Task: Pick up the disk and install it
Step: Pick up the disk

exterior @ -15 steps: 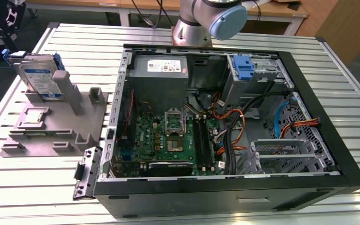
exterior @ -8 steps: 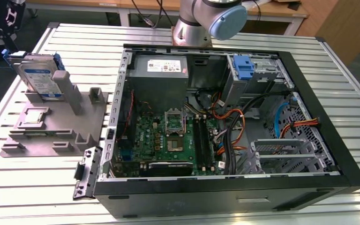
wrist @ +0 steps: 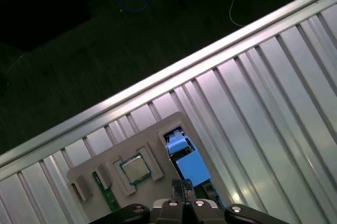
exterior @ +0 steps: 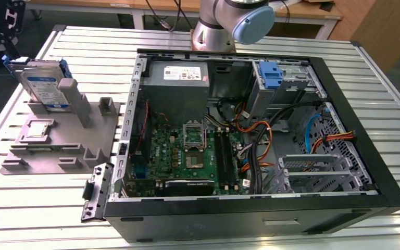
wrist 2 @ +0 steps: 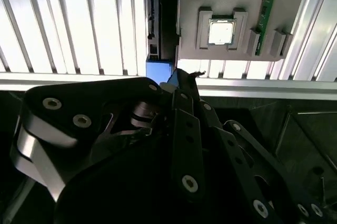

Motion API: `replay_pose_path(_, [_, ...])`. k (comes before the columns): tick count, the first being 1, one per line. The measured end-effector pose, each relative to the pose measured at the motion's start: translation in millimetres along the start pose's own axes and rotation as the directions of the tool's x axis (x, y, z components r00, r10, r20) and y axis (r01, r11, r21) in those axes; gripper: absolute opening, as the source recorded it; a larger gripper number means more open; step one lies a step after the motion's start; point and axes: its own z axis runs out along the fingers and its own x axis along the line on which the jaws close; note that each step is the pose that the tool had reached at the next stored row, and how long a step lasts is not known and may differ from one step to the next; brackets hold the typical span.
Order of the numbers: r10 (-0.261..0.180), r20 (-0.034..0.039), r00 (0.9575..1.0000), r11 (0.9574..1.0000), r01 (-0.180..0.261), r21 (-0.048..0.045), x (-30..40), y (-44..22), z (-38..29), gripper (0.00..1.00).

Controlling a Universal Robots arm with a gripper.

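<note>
exterior view: disk [exterior: 45, 87] upright in grey holder [exterior: 54, 156] on table [exterior: 255, 36].
first wrist view: hand [wrist: 181, 183] narrow, empty, over the disk.

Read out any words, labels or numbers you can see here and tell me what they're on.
Disk label: white and blue, print too small to read.
Power supply label: print too small to read.
Chip lid: nothing readable.

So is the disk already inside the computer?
No, in the exterior view the disk stands upright in the gray holder on the table, outside the open computer case.
</note>
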Motion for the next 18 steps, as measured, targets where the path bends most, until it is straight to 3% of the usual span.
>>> replay_pose_path(11, [-0.055,-0.0025,0.9985,0.9985,0.055,-0.0002,-6.4,3.4,1.4,0.10])
replay_pose_path(14, [-0.108,-0.0050,0.9941,0.9941,0.108,-0.0007,-6.4,3.4,1.5,0.10])
replay_pose_path(18, [-0.177,-0.0082,0.9842,0.9842,0.177,-0.0015,-6.4,3.4,1.7,0.10])
